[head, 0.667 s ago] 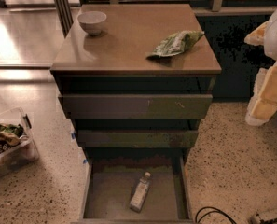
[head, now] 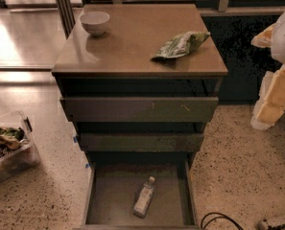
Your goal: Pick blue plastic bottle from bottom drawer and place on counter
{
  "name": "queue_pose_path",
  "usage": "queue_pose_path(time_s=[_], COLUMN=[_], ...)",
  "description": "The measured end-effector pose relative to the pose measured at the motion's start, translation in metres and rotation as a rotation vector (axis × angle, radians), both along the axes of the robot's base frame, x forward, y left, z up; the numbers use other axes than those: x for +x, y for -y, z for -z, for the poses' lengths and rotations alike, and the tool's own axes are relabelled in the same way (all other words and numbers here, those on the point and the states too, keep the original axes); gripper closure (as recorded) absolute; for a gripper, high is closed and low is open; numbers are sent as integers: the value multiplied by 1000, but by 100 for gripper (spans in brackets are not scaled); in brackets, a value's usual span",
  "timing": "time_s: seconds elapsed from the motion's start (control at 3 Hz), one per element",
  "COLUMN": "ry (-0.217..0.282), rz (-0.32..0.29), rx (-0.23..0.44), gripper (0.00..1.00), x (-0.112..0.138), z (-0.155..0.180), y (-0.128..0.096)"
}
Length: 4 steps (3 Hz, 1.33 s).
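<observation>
Nothing done yet; bottle (head: 144, 196) lies in the open drawer (head: 112, 195); counter (head: 132, 44) waits; gripper (head: 276, 87) far right, grip state impossible to tell.

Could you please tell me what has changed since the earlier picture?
Nothing visibly changed. The hand hangs at the right edge, beside the counter; the blue plastic bottle lies in the open bottom drawer; the white bowl and green snack bag sit on the counter.

Glossy counter (head: 132, 47); matt cream claw (head: 271, 102), rt.
</observation>
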<state>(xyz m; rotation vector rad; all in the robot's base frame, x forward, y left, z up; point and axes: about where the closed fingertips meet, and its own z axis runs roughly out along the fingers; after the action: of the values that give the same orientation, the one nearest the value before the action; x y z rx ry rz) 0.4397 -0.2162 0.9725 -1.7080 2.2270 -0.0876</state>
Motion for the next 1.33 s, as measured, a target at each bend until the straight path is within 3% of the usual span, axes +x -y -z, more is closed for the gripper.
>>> queue_pose_path(time_s=[0.33,0.67,1.0,1.33], ry=[-5,-10,-7,-11], rz=[-45,-153,-254,-290], rx=[51,141,165,132], gripper=[0,0,0,0], x=[-2,-2,-4,-7], z=[31,98,162,237], y=[-6,-18,-32,-44])
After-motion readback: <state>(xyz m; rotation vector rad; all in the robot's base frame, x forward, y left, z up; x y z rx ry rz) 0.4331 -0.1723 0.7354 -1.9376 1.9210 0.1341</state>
